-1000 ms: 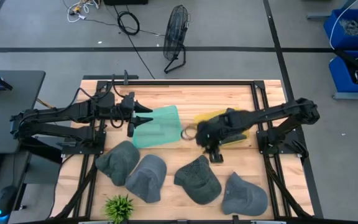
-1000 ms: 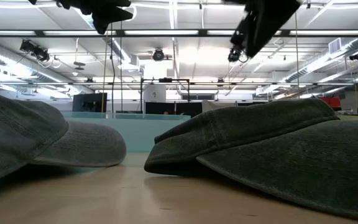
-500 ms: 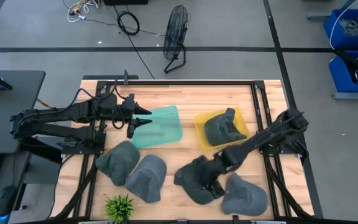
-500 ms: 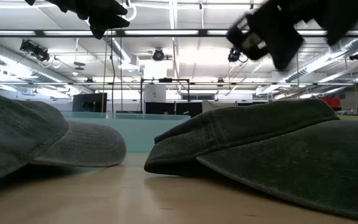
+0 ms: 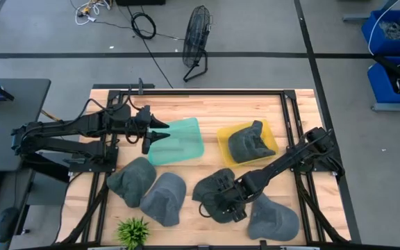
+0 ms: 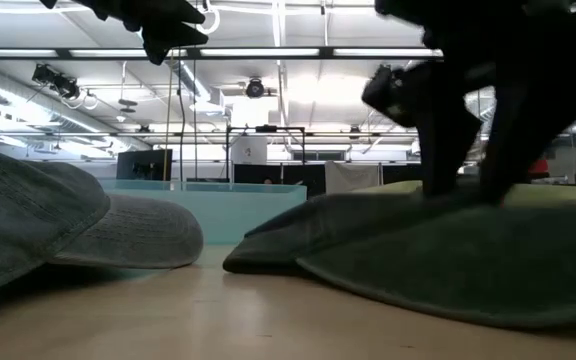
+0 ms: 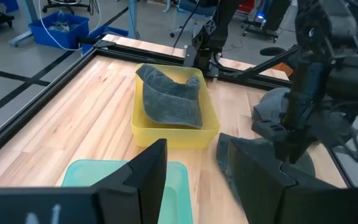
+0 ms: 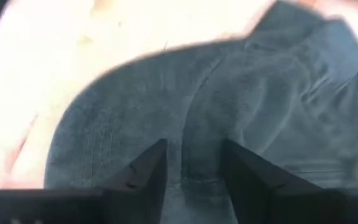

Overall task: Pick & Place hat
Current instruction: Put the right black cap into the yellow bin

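Observation:
Several grey-green caps lie in a row near the table's near edge: one (image 5: 132, 180), one (image 5: 164, 198), one (image 5: 273, 217), and the cap under my right gripper (image 5: 212, 191). Another cap (image 5: 247, 142) lies in the yellow bin (image 5: 222, 135). My right gripper (image 5: 224, 203) is open and down on the third cap (image 8: 229, 106), its fingers standing apart on the crown (image 6: 468, 190). My left gripper (image 5: 162, 130) waits open above the teal tray (image 5: 179, 142), with the bin ahead of it (image 7: 191, 162). My right gripper comes at the cap from above, pointing down. Both open fingers (image 6: 438, 150) stand on the crown (image 8: 188, 134), which has sunk flat beneath them (image 6: 398, 205). The cap rests on the table with its brim (image 6: 268, 255) on the wood.
A small green plant (image 5: 133, 230) stands at the near edge, in front of the two left caps. Black frame rails (image 5: 287, 111) run along the table's sides. The wood between the trays and the row of caps (image 5: 186, 170) is bare.
My right gripper has swung from over the yellow bin toward the table's near edge and come down onto the third cap. A cap now shows lying in the bin. In the low view the cap's crown has flattened under the fingers.

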`<state>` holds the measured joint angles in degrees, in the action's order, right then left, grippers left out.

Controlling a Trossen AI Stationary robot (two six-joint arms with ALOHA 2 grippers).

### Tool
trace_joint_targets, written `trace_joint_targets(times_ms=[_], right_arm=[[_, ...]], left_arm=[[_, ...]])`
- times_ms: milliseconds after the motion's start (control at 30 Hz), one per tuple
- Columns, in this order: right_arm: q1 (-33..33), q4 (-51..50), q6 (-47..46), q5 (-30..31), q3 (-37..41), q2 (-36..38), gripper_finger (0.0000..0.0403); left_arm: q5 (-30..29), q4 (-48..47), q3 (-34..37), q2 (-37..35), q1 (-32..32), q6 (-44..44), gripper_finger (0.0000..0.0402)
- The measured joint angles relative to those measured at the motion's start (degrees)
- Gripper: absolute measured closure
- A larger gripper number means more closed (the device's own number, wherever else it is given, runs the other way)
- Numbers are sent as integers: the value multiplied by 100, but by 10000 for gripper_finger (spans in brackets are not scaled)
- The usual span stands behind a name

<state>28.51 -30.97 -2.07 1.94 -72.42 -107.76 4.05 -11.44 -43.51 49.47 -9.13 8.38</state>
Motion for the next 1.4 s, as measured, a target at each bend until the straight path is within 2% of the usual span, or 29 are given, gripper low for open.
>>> trace_joint_targets(times_ms=[200, 400, 567, 667, 767, 833, 867, 933, 1133, 1200, 1267, 1400], right_arm=[[0, -469, 209, 474, -326, 83, 260], [-20, -410, 3, 102, 79, 83, 259], [-32, -274, -527, 142, 345, 85, 266], [-42, -153, -808, 140, 383, 85, 294], [-93, -2, -1365, 138, 367, 85, 347], [-158, -53, -1711, 25, 250, 81, 384], [-191, -91, -1805, -111, 146, 78, 390], [-230, -232, -1989, -303, -137, 72, 388], [-290, -1356, -1857, -256, -1427, 72, 396], [-350, -1730, -1873, -18, -1943, 72, 395], [-392, -2292, -1898, 504, -2471, 72, 395], [-483, -4075, -2353, 2087, -3472, 72, 396]], left_arm=[[0, 0, 0, 2, -2, 2, 225], [1, -4, 0, 2, -2, 0, 225], [0, 0, 0, 2, 0, -4, 225], [0, 0, 0, 2, -2, -7, 225], [0, 0, 0, 2, -2, -9, 225], [0, 0, 0, 2, -2, -9, 225], [0, 0, 0, 2, -2, -11, 225], [0, 0, 0, 2, -1, -11, 225], [0, 0, 0, 2, -2, -9, 225], [0, 0, 0, 2, -1, -8, 225], [0, 0, 0, 2, -2, -9, 225], [0, 0, -1, 2, -2, -7, 225]])
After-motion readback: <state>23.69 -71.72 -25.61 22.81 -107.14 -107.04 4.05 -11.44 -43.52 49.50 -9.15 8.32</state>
